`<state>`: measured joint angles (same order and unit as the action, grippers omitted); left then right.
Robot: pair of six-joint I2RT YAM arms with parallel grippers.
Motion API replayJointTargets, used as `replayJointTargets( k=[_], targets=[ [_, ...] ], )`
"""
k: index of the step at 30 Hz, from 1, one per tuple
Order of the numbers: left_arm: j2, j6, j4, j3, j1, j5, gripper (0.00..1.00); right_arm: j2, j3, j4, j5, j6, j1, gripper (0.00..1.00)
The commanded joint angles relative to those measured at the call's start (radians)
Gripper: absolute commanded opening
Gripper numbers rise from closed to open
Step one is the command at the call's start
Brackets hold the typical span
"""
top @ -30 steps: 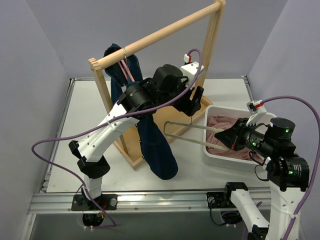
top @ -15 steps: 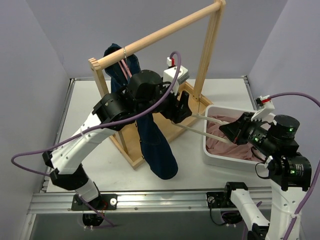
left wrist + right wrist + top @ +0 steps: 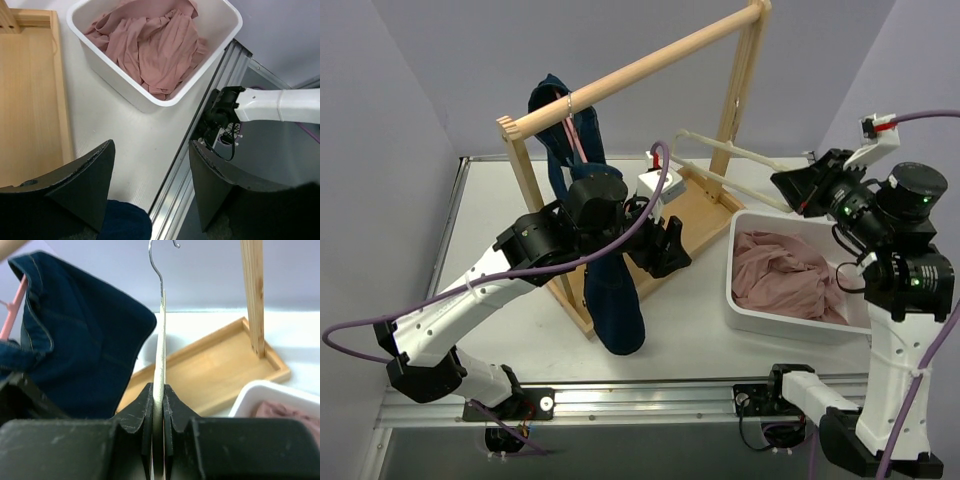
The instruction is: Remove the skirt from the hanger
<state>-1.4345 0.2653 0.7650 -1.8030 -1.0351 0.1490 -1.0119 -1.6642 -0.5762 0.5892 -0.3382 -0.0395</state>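
Note:
The dusty-pink skirt [image 3: 782, 275] lies crumpled in the white bin [image 3: 740, 310]; it also shows in the left wrist view [image 3: 150, 45]. The cream hanger [image 3: 730, 152] is bare and held in the air behind the bin, near the rack's right post. My right gripper [image 3: 788, 186] is shut on the hanger's end; in the right wrist view the hanger [image 3: 159, 340] stands edge-on between the jaws of the right gripper [image 3: 158, 395], silver hook up. My left gripper [image 3: 670, 250] is open and empty above the rack base, left of the bin; in its own view the left gripper [image 3: 150, 175] holds nothing.
A wooden rack [image 3: 640, 68] stands on a wooden base [image 3: 690, 215]. Dark blue denim [image 3: 610, 290] hangs on a pink hanger [image 3: 575, 140] from the rail, against the left arm. The table's front rail [image 3: 640, 400] runs along the near edge.
My right gripper has lifted the hanger up and back, from above the bin toward the rack's right post. My left gripper drew back left.

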Motion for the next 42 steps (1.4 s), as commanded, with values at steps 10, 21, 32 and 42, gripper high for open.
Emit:
replayJointTargets(
  k=[10,21,32,42],
  targets=[
    [0.083,-0.040,-0.089,0.079,-0.002,0.064,0.69,-0.154,-0.103,0.361,-0.023,-0.093,0.004,0.00],
    [0.091,-0.034,-0.104,0.120,-0.002,0.067,0.69,-0.254,-0.216,0.444,-0.020,-0.139,0.029,0.00],
    [0.108,-0.043,-0.096,0.131,-0.002,0.058,0.69,-0.344,-0.269,0.510,-0.032,-0.159,0.069,0.00],
    [0.121,-0.049,-0.093,0.152,0.000,0.050,0.69,-0.392,-0.304,0.478,-0.046,-0.142,0.078,0.00]
  ],
)
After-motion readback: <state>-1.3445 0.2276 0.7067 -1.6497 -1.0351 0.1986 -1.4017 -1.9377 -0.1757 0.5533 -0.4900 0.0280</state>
